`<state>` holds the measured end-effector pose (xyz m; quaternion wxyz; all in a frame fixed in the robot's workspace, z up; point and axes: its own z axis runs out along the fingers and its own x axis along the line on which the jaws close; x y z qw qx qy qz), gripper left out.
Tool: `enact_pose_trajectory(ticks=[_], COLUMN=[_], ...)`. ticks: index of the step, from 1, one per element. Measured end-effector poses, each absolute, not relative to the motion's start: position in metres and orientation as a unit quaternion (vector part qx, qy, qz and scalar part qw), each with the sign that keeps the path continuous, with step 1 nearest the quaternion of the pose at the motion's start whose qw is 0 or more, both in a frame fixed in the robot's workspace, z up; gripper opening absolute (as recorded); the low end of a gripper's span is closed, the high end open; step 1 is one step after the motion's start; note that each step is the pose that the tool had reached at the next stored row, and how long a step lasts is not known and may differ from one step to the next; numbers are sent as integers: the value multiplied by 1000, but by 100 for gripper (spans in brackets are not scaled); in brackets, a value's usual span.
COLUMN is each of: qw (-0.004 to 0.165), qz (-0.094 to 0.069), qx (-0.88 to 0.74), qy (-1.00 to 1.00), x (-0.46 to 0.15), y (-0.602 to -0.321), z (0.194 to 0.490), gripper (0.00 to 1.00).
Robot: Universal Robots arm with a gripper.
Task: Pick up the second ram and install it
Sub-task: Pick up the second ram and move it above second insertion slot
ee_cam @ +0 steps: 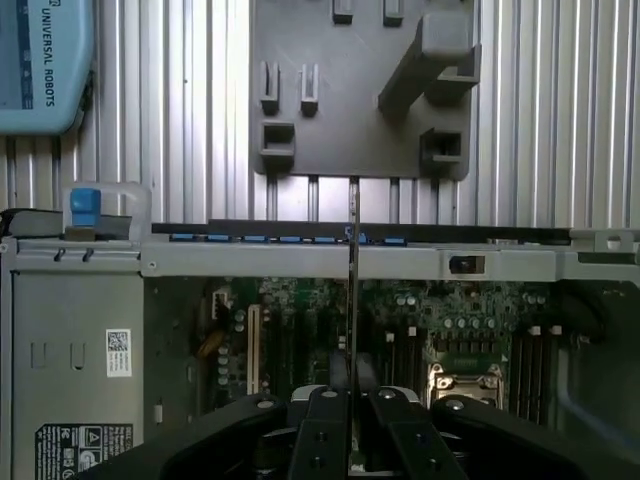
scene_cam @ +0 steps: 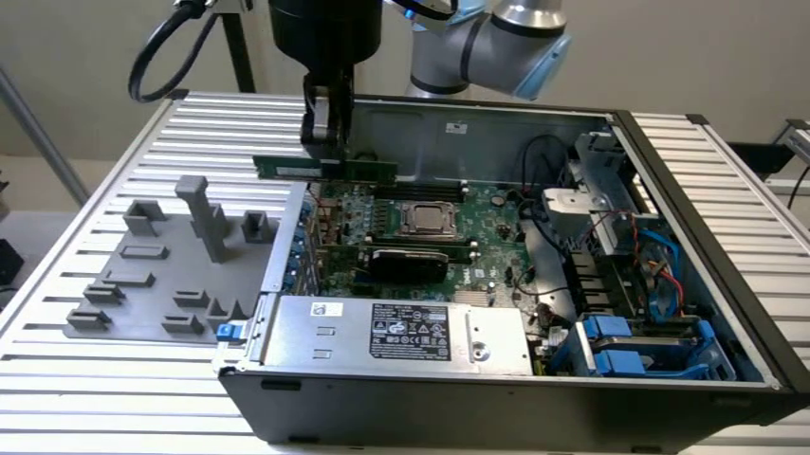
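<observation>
My gripper point(scene_cam: 325, 142) is shut on the second ram point(scene_cam: 325, 168), a long thin green stick held level on its edge above the far left corner of the open computer case point(scene_cam: 494, 379). In the wrist view the ram point(ee_cam: 353, 290) shows edge-on as a thin vertical line rising from between my black fingers point(ee_cam: 322, 435), over the green motherboard point(ee_cam: 400, 320). The motherboard point(scene_cam: 418, 237) with its processor socket point(scene_cam: 427, 219) lies below and toward the exterior view's right of the stick.
A grey fixture plate point(scene_cam: 177, 275) with upright blocks lies on the ribbed table at the exterior view's left, next to the case. A silver power supply point(scene_cam: 393, 327) fills the case's near side; drive bays and blue cables point(scene_cam: 646, 332) crowd its right.
</observation>
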<state>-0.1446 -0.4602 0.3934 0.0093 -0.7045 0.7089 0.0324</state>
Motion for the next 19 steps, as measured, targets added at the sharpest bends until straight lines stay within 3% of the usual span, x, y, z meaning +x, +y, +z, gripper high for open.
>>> enact_pose_trajectory(ticks=[19], qw=[10], qz=[33], qx=[-705], qy=[709], x=[-95], y=[-424], z=[379], gripper=[14])
